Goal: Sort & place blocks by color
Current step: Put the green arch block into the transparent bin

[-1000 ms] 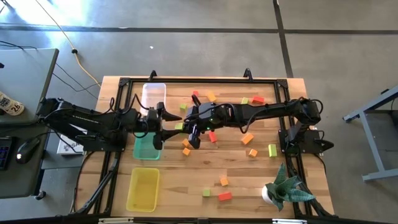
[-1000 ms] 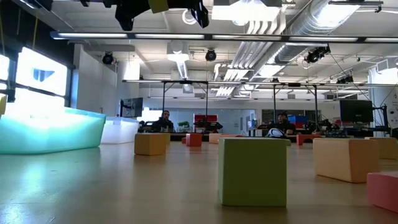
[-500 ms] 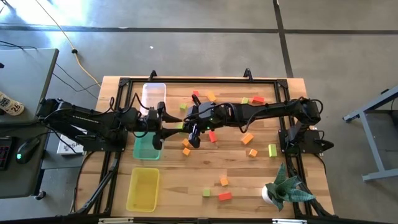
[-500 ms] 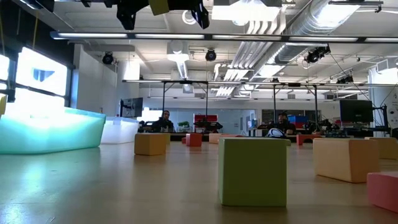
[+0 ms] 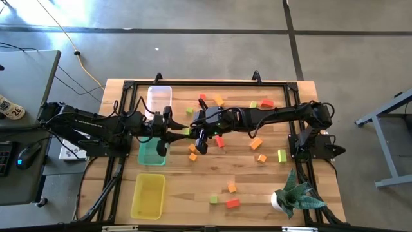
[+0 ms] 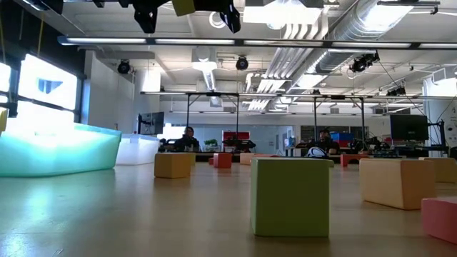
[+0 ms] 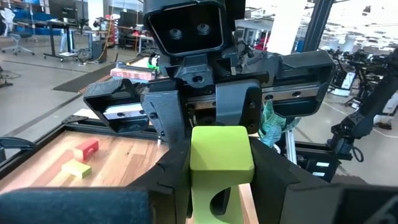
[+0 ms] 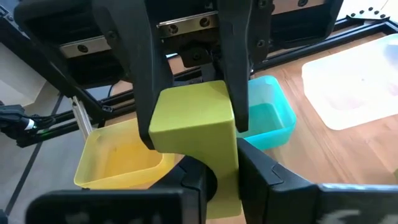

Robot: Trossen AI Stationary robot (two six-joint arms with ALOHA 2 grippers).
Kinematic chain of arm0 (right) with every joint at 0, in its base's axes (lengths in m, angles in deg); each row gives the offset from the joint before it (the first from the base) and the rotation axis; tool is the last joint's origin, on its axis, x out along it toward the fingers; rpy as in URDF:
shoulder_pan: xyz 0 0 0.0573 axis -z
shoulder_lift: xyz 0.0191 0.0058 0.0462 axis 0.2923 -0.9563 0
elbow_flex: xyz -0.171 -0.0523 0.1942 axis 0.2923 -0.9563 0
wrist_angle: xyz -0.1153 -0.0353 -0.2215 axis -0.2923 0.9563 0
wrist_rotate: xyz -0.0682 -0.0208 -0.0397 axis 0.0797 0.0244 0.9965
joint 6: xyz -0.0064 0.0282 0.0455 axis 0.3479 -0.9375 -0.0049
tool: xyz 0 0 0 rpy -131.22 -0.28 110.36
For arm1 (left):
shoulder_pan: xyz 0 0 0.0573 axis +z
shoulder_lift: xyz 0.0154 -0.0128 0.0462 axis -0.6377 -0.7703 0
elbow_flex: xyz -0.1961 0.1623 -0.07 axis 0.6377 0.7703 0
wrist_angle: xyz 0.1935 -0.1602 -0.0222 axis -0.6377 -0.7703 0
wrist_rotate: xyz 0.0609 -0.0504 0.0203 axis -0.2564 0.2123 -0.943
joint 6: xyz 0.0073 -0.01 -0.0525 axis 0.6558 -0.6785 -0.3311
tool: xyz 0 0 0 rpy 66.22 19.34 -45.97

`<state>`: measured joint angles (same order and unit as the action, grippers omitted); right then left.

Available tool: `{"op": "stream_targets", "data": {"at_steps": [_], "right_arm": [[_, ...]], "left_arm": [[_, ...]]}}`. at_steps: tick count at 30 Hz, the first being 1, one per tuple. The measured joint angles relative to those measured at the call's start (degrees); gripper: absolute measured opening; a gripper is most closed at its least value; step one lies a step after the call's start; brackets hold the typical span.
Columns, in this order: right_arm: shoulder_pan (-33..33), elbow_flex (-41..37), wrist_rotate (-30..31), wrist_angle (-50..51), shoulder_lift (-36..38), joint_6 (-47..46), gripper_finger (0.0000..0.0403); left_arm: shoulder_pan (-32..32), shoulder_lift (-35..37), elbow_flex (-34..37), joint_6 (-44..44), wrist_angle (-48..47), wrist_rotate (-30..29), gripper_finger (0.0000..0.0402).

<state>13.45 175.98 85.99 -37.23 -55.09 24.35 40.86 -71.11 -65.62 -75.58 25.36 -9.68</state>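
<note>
A yellow-green block (image 5: pixel 185 131) hangs in the air above the table's middle, just right of the green tray (image 5: pixel 152 153). Both grippers meet at it. My left gripper (image 7: pixel 221 183) reaches in level from the table's left and is shut on it. My right gripper (image 8: pixel 222 177) comes from the table's right, tipped a little downward, and is also shut on it. In the low view the block (image 6: pixel 183 6) shows at the top edge between dark fingers. Other red, orange and yellow-green blocks (image 5: pixel 256 143) lie flat on the table. My left gripper pinches the block between its two fingers on two opposite sides (image 7: pixel 198 167). Its fingers (image 8: pixel 239 68) come level from the table's left. The block is lifted clear of the table. My right gripper pinches the same block's other end (image 8: pixel 225 163) between its two fingers (image 8: pixel 264 177). It comes from the table's right, slanting slightly down. The block sits between the two grippers, clear of the table.
A clear tray (image 5: pixel 159 100), the green tray and a yellow tray (image 5: pixel 148 195) stand in a row along the table's left. A potted plant (image 5: pixel 293 196) stands at the near right corner. Loose blocks are scattered over the middle and right.
My left gripper's fingers have drawn in and shut on the yellow-green block, which my right gripper keeps holding. Both arms and the block have stayed where they were.
</note>
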Motion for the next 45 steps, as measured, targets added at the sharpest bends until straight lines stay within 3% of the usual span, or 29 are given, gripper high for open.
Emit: {"op": "stream_targets", "data": {"at_steps": [6, 18, 26, 37, 45], "right_arm": [[0.02, 0.00, 0.26, 0.46, -0.07, 0.34, 0.0061], [0.21, 0.00, 2.11, 5.19, -0.07, -1.36, 0.0184], [0.86, 0.00, 3.30, 8.99, -0.07, -3.91, 0.0190], [2.72, 0.00, 5.12, 12.47, -0.04, -3.89, 0.0190], [6.86, 0.00, 4.57, 13.29, -0.03, -3.91, 0.0190]], "left_arm": [[-0.02, 0.02, 0.00, 1.78, -0.94, 0.04, 0.0100], [0.50, 0.02, 0.02, 7.85, -7.99, -2.88, 0.0100], [5.84, 0.33, 0.04, 9.98, -19.39, -7.30, 0.0100], [16.21, 2.45, 0.04, 8.96, -33.16, -7.48, 0.0100], [24.57, 2.25, -4.49, 11.06, -46.31, -9.05, 0.0100]]}}
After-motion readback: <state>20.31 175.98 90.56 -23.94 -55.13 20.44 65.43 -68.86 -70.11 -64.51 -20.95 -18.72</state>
